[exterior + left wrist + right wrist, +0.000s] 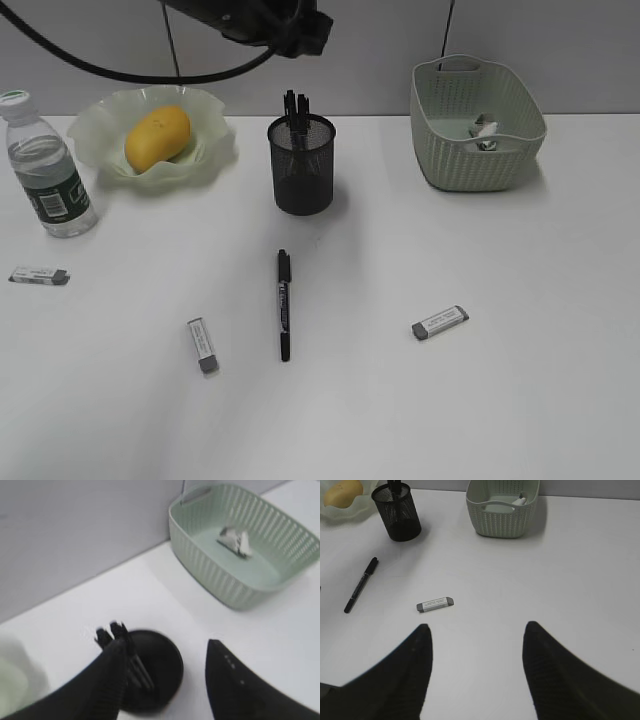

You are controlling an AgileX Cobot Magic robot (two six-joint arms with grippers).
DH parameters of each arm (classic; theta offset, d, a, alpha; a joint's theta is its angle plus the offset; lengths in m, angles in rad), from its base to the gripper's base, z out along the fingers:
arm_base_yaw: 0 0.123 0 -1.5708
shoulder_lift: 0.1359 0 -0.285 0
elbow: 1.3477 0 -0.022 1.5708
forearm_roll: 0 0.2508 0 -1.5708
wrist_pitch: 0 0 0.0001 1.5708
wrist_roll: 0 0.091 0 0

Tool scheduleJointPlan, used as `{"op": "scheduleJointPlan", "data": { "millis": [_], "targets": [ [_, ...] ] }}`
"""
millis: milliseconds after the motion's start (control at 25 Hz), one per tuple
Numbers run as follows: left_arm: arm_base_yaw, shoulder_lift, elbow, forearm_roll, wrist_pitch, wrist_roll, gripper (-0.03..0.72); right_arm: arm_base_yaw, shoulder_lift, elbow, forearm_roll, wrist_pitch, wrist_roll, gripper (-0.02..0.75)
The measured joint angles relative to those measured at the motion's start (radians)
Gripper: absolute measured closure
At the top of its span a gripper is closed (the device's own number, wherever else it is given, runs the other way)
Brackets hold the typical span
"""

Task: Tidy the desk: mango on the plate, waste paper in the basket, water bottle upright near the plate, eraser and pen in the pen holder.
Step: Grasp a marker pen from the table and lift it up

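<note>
While your left gripper (pixel 165 675) hangs above the pen holder (pixel 150 670), its jaws stand apart with nothing between them; the black mesh cup sits just beneath the left jaw, pens (pixel 117 637) sticking up beside that finger. Beyond the jaws and off to the right you see the basket (pixel 200 545) with the waste paper (pixel 235 540) lying inside it.

Your right gripper (pixel 475 670) is also parted wide and holds nothing. Ahead of its jaws, slightly left, an eraser (pixel 435 604) lies on the desk (pixel 580 580); farther left lies a black pen (pixel 360 585).

From the exterior view, the mango (pixel 157 137) rests in the plate (pixel 95 125), and the water bottle (pixel 47 170) stands upright just beside that plate. Two more erasers lie on the desk: one (pixel 202 345) left of the loose pen, another (pixel 40 275) below the bottle.
</note>
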Motion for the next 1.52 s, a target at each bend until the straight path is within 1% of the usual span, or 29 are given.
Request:
{"op": "scheduleJointPlan", "data": {
  "millis": [240, 400, 520, 600, 680, 760, 880, 1000, 1240, 1360, 1520],
  "targets": [
    [0.001, -0.107, 0.0, 0.052, 0.395, -0.011, 0.292, 0.0, 0.0, 0.0, 0.0, 0.0, 0.0, 0.279],
    [0.001, -0.181, 0.0, 0.123, 0.588, -0.064, 0.292, 0.0, 0.0, 0.0, 0.0, 0.0, 0.0, 0.279],
    [0.01, -0.212, 0.0, 0.186, 0.695, -0.105, 0.292, 0.0, 0.0, 0.0, -0.001, 0.0, 0.0, 0.279],
    [0.036, -0.22, 0.0, 0.197, 0.731, -0.124, 0.291, 0.0, 0.0, 0.0, -0.001, 0.0, 0.0, 0.279],
    [0.086, -0.224, 0.001, 0.197, 0.74, -0.137, 0.291, 0.0, 0.0, 0.0, -0.001, 0.0, 0.001, 0.279],
    [0.141, -0.241, 0.026, 0.172, 0.739, -0.149, 0.283, 0.0, 0.0, 0.0, -0.001, 0.0, 0.001, 0.279],
    [0.222, -0.302, 0.123, 0.147, 0.739, -0.154, 0.24, 0.0, 0.0, 0.0, -0.001, 0.0, 0.0, 0.279],
    [0.291, -0.402, 0.266, 0.143, 0.738, -0.154, 0.198, 0.0, 0.0, 0.0, -0.001, 0.0, 0.0, 0.279],
    [0.427, -0.679, 0.604, 0.141, 0.606, -0.154, 0.184, 0.0, 0.0, 0.0, -0.001, 0.0, 0.0, 0.279],
    [0.461, -0.846, 0.747, 0.141, 0.539, -0.155, 0.184, 0.0, 0.0, 0.0, -0.001, 0.0, 0.0, 0.279],
    [0.463, -1.085, 0.912, 0.133, 0.456, -0.155, 0.183, 0.0, 0.0, 0.0, -0.001, -0.003, 0.0, 0.279]
  ]
}}
